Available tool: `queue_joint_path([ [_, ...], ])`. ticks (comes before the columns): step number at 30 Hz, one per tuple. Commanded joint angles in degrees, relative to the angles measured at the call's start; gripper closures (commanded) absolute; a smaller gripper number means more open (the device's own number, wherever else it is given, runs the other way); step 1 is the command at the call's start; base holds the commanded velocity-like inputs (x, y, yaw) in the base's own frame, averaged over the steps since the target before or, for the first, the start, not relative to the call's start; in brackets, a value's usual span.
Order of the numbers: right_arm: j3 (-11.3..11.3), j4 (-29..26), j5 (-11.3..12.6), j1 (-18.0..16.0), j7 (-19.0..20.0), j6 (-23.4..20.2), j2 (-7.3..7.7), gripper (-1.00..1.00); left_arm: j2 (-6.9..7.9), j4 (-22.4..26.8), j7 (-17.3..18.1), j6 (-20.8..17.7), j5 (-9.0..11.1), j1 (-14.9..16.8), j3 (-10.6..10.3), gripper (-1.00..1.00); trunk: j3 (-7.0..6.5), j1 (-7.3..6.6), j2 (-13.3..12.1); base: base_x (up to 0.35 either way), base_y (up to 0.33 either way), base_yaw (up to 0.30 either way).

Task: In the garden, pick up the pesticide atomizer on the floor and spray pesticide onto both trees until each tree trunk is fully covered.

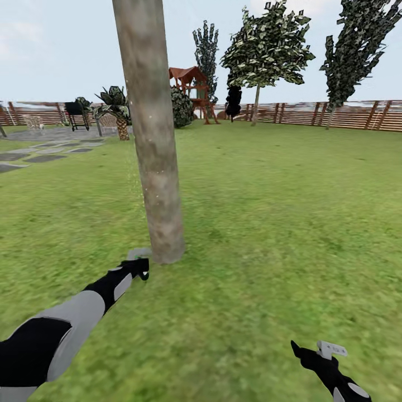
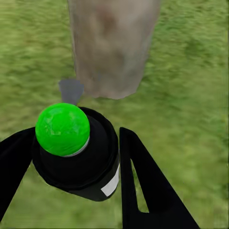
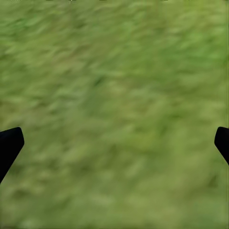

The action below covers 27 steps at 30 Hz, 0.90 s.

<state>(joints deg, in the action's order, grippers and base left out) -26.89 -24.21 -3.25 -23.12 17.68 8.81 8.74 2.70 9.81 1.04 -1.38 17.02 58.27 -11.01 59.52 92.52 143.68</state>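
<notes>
The left gripper (image 2: 78, 157) was clamped on the sprayer (image 2: 76, 152), a small black body with a green cap (image 2: 62, 129) in the left wrist view, held low over the lawn (image 1: 279, 223) just beside the foot of the tree trunk (image 1: 153, 139). The grey nozzle (image 2: 70, 89) pointed at the trunk's base. The right gripper (image 3: 114, 143) hung over bare grass well apart from the trunk, its fingers (image 3: 8, 145) spread wide. A wooden fence (image 1: 346, 114) ran along the lawn's far edge, with a playset (image 1: 192, 89) before it.
</notes>
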Motion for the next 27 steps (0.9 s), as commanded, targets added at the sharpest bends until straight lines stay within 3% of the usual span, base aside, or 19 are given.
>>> queue_joint_path([
  [1, 0.0, 0.0, 0.0, 0.0, 0.0, 0.0, 0.01, -1.00, -0.11, 3.9, 0.0, -2.3, 0.0, 0.0, 0.0, 1.00, 0.01, 0.00, 0.0, 0.001, -0.001, 0.002],
  [5, 0.0, -0.2, 0.0, 0.0, 0.0, 0.0, 0.01, -1.00, -0.38, 16.5, -0.1, -18.5, -0.3, 0.4, 0.0, 1.00, 0.01, 0.00, 0.0, 0.000, 0.000, 0.000],
  [7, 0.0, -0.2, 0.0, 0.0, 0.0, 0.0, 0.04, -1.00, -0.35, 21.0, -0.2, -22.8, -0.4, 0.5, 0.0, 1.00, 0.01, 0.00, 0.0, 0.000, 0.000, 0.000],
  [9, 0.0, -0.2, 0.0, 0.0, 0.0, 0.0, 0.01, -1.00, -0.33, 22.3, -0.3, -24.0, -1.8, 0.8, 0.0, 1.00, 0.01, 0.00, 0.0, 0.000, 0.000, 0.000],
  [11, 0.0, -0.1, 0.0, 0.0, 0.0, 0.0, 0.02, -1.00, -0.32, 22.8, -2.9, -25.4, -4.7, 2.4, 0.1, 1.00, 0.01, 0.00, 0.0, 0.000, 0.000, 0.000],
  [15, 0.0, -0.2, 0.0, 0.0, 0.0, 0.0, 0.04, -1.00, -0.16, 25.1, -6.1, -33.8, -5.9, 4.7, 0.1, 1.00, 0.01, 0.00, 0.0, 0.000, 0.000, 0.000],
  [22, 0.0, -0.2, 0.0, 0.0, 0.0, 0.0, 0.05, -1.00, 0.11, 28.2, -7.9, -37.8, -6.2, 4.9, 0.1, 1.00, 0.01, 0.00, 0.0, 0.000, 0.000, 0.000],
  [25, 0.0, -0.2, 0.0, 0.0, 0.0, 0.0, 0.05, -1.00, -0.09, 28.2, -13.4, -38.2, -8.8, 4.9, 0.0, 1.00, 0.01, 0.00, 0.0, 0.000, 0.000, 0.000],
  [27, 0.0, -0.2, 0.0, 0.0, 0.0, 0.0, 0.05, -1.00, -0.20, 28.2, -14.1, -38.3, -9.9, 4.9, 0.0, 1.00, 0.01, 0.00, 0.0, 0.000, 0.000, 0.000],
])
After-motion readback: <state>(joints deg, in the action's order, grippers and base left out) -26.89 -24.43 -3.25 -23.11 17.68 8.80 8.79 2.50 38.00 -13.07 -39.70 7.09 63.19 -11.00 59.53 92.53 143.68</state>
